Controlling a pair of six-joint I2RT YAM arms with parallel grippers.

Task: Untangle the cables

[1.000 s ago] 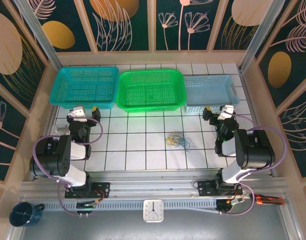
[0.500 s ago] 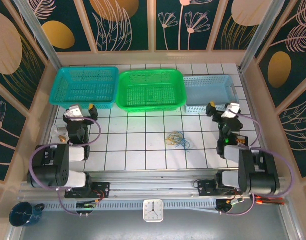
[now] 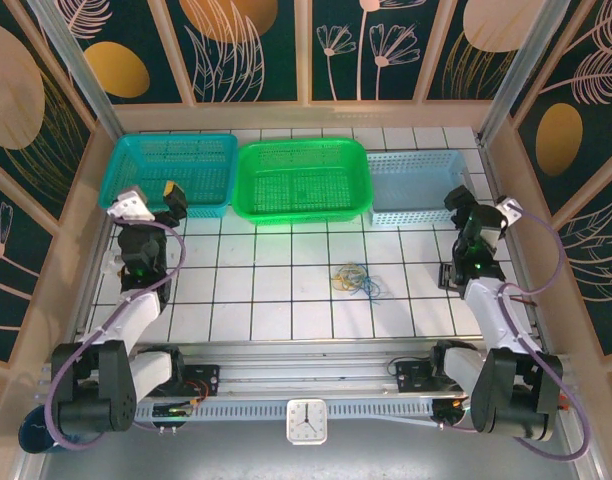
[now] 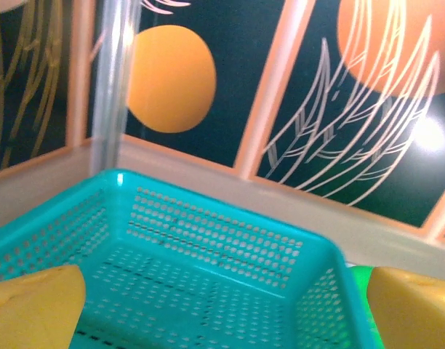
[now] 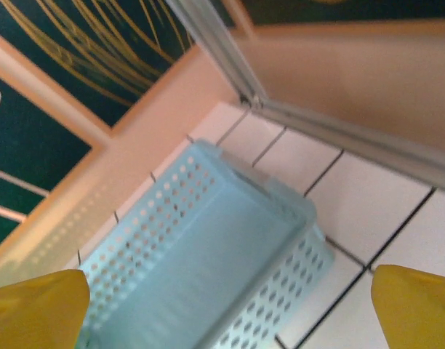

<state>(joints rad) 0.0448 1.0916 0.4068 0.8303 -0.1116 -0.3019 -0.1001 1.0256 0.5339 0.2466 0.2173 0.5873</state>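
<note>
Left gripper [image 3: 152, 197] and right gripper [image 3: 481, 205] have swung outward; I read both spread. The cables [image 3: 356, 279], six o'clock from green basket [image 3: 302, 145], blur into one clump.

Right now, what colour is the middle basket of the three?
The middle basket is bright green, and it shows best in the top external view.

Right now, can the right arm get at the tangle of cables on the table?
Probably yes. The cables lie on bare tiles, nothing between them and the right gripper, which is open but faces the blue basket and must turn.
</note>
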